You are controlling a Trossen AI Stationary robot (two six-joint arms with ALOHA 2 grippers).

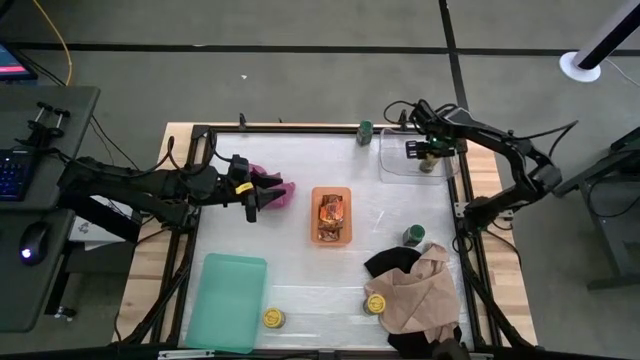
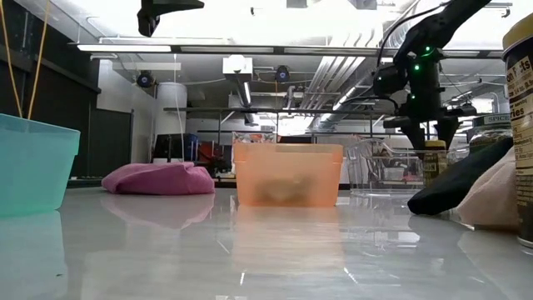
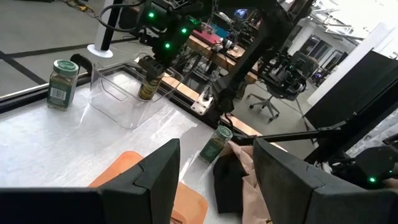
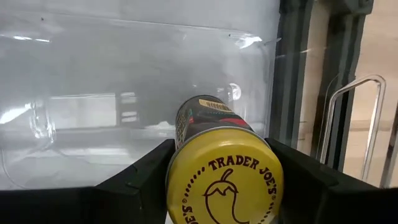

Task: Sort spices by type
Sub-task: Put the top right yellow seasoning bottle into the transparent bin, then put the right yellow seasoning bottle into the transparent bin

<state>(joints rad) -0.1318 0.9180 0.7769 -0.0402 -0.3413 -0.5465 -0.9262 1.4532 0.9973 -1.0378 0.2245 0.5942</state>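
The grey floor surrounds the table, a desk with keyboard stands beside it, and long ceiling lights shine above.

**What your table holds**

You have a white-topped table. An orange bin sits mid-frame, a clear bin upper right, a teal bin lower left. A magenta cloth lies left of centre, tan cloth over black cloth lower right. Green-lidded jars and yellow-lidded jars stand loose.
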